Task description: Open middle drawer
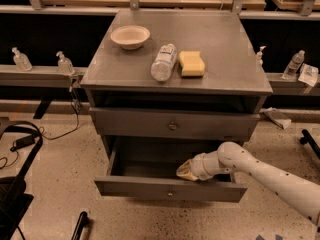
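The middle drawer (150,188) is a wide shallow grey drawer with a small round knob (170,193). It stands pulled well out below the shut upper drawer front (130,124). My gripper (185,172), at the end of the white arm (260,174), reaches in from the right. It sits inside the open drawer, just behind the drawer's front panel and a little right of the knob. Anything below the open drawer is hidden by it.
On the cabinet top (225,54) are a white bowl (130,36), a lying clear bottle (163,61) and a yellow sponge (192,63). Small bottles (64,63) stand on rails to the left and right. A black object with cables (20,149) is on the floor at left.
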Available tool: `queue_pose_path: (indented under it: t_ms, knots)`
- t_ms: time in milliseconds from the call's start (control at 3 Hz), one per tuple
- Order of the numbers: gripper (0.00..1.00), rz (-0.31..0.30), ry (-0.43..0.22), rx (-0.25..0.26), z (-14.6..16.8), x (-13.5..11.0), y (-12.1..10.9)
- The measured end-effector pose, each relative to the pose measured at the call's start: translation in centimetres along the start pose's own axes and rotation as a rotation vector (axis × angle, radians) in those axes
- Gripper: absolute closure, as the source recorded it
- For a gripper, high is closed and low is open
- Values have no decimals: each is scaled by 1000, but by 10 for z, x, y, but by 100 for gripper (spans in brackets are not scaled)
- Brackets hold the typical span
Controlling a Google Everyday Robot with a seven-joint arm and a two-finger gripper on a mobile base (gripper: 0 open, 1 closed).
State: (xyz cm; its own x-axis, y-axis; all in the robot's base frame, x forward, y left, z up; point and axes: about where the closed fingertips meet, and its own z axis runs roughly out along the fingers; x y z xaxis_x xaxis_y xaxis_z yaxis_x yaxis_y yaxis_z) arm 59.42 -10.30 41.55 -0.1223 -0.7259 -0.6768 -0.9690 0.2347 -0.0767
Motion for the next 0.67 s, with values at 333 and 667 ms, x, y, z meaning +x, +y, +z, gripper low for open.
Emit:
queue_pose_path:
  t_ms: [333,667]
  knots:
    - [100,-6,-48,-45,0,-8,32]
    - [100,-6,-51,-48,0,-9,34]
